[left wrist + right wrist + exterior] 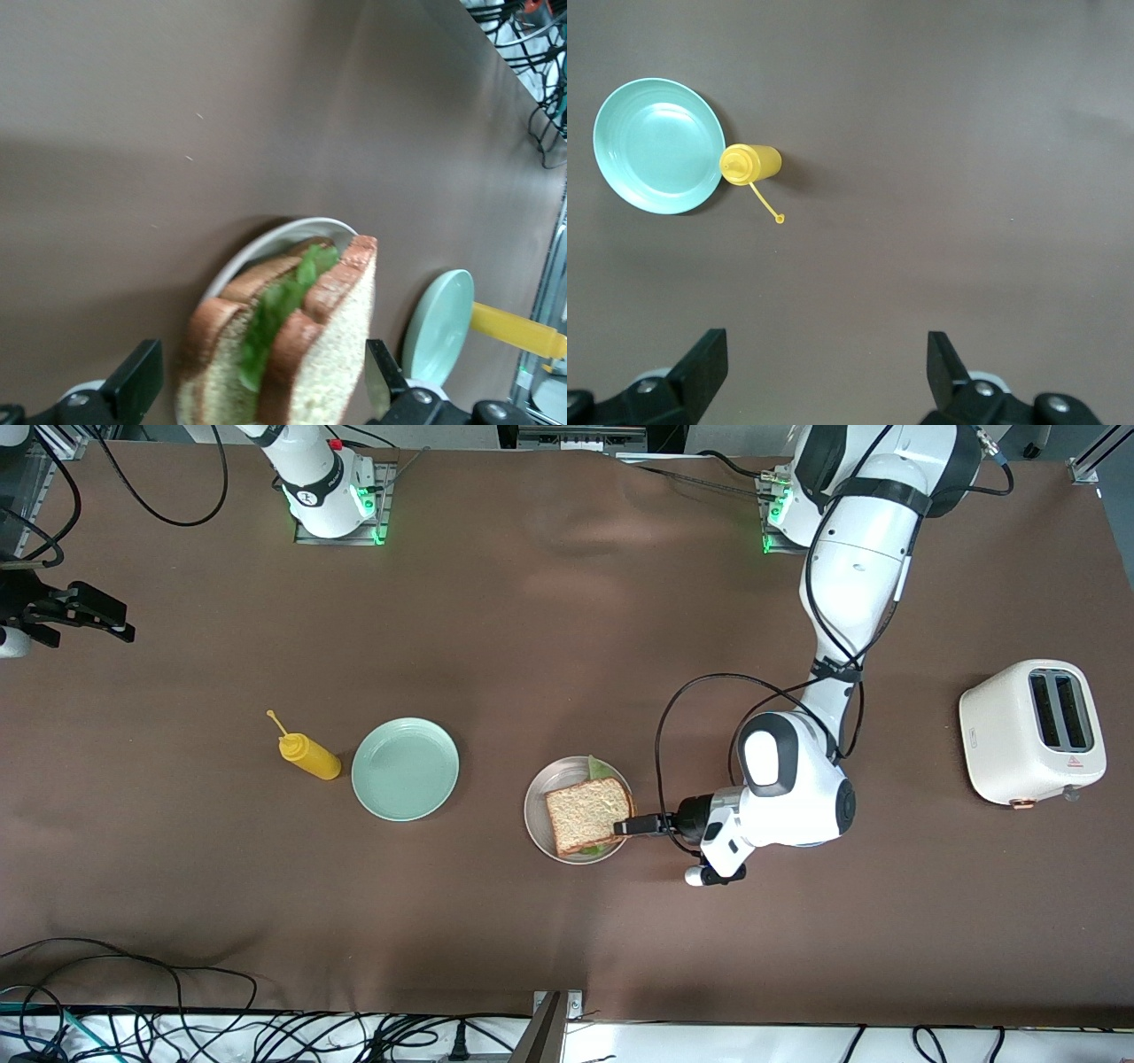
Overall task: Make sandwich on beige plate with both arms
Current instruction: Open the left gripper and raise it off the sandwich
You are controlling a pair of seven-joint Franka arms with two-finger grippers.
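Left gripper (257,390), released, flanks the grainy square sandwich (588,815) with ruffled lettuce on the round beige plate (538,815).

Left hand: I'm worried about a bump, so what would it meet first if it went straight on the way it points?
Probably the sandwich on the beige plate; the left hand is open around it.

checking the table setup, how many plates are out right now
3: the beige plate holds the sandwich, at the open left gripper; the mint-green plate sits beside the yellow squeeze bottle, toward the right arm's end. A blue one lies almost hidden under the left arm.
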